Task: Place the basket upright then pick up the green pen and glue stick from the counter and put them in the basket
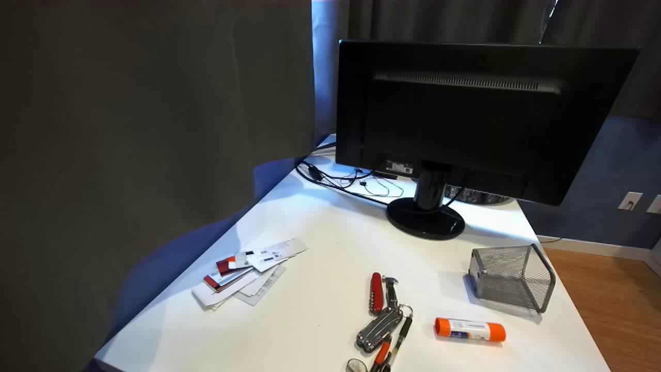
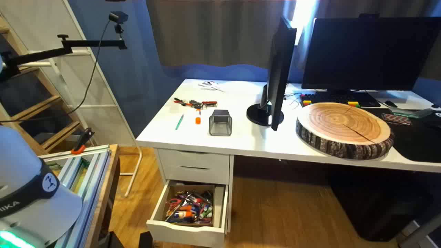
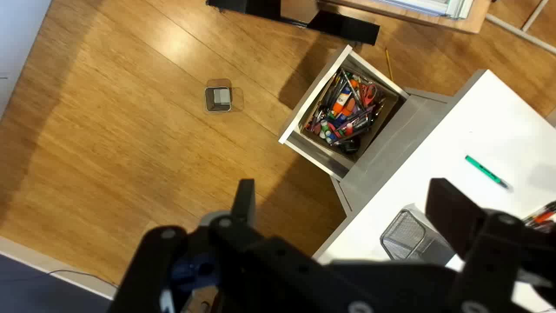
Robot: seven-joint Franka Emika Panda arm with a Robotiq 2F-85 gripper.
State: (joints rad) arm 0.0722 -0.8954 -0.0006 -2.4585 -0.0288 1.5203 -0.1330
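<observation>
Wrist view: the black two-fingered gripper [image 3: 342, 188] is spread. If bumped, the square grey wire-mesh basket [image 3: 402, 237] at four o'clock could fall off.

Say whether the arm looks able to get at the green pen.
Likely yes: the gripper is open, and the green pen lies apart from other things on the counter, with nothing covering it.

I see part of the robot's pale arm [image 2: 41, 213] at eight o'clock in an exterior view, a dark band [image 2: 32, 193] round it, a green light [image 2: 13, 239] glowing toward its seven o'clock. In the wrist view the black gripper [image 3: 343, 187] sits toward six o'clock, two fingers [image 3: 245, 202] spread wide apart, tips toward twelve.
</observation>
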